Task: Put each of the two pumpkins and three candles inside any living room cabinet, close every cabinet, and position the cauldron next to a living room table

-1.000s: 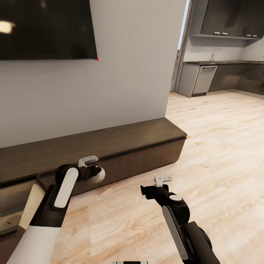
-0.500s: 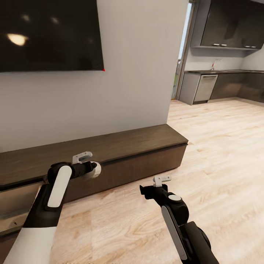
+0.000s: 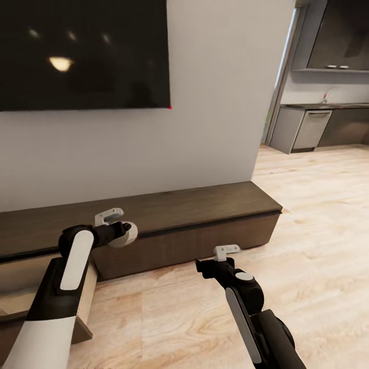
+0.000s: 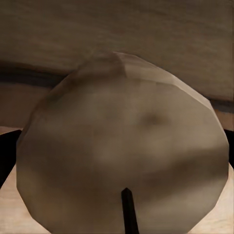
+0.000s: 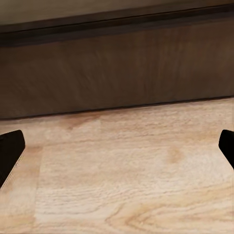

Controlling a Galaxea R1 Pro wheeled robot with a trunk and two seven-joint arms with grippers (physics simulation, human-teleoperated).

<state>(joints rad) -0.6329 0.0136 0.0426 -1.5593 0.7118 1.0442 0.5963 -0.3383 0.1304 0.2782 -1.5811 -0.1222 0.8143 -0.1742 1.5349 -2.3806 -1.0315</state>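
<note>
While a drawer [image 3: 82, 307] of the cabinet [image 3: 195, 215] is pulled open, contents hidden, a candle [image 4: 122, 146] is clamped in the left gripper [image 3: 123, 233]; the right gripper [image 3: 202, 266] is spread, empty.

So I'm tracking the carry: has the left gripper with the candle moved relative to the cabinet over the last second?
Yes. The left gripper, shut on the candle, has risen from the cabinet front to its top edge.
</note>
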